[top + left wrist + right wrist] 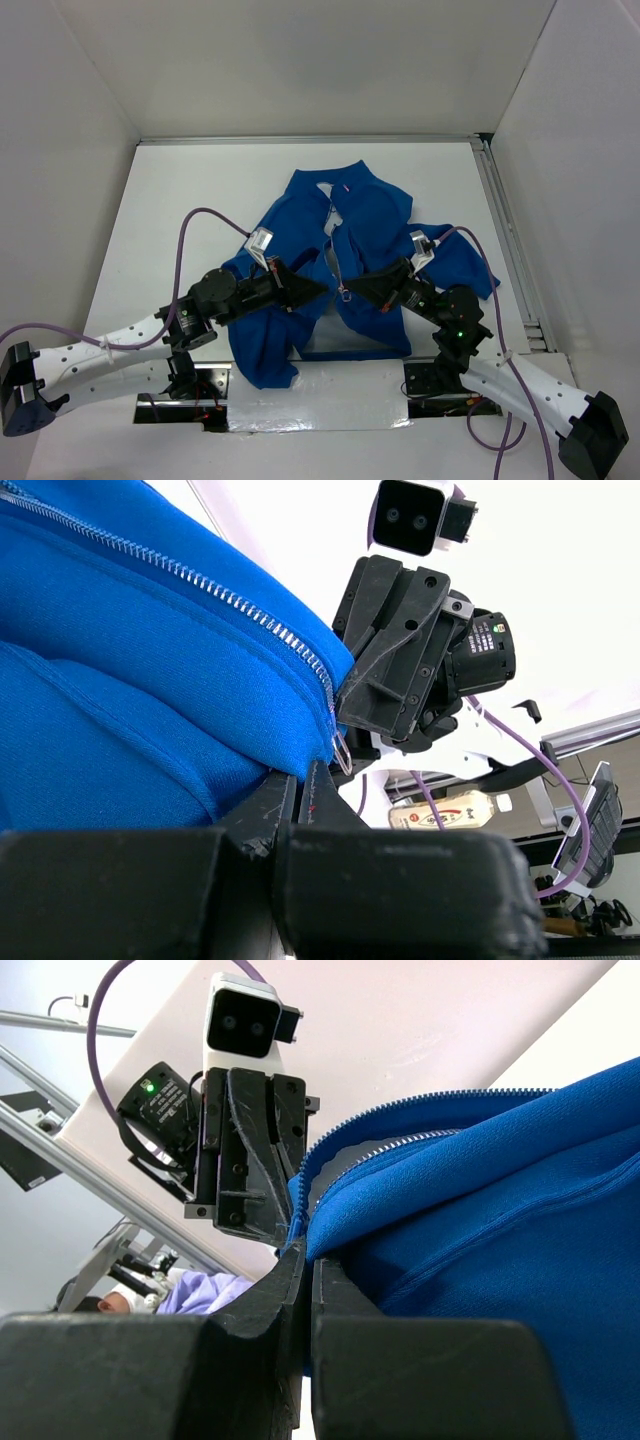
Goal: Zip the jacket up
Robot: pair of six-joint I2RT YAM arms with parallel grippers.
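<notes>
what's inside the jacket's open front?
Low in the jacket's open front a pale surface shows; lining or table, can't tell. Higher up, blue fabric lies over the inside and hides most of it.

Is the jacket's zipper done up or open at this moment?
Mostly open. From above, the jacket gapes below the zipper pull, showing a pale surface; the pull sits low on the front.
</notes>
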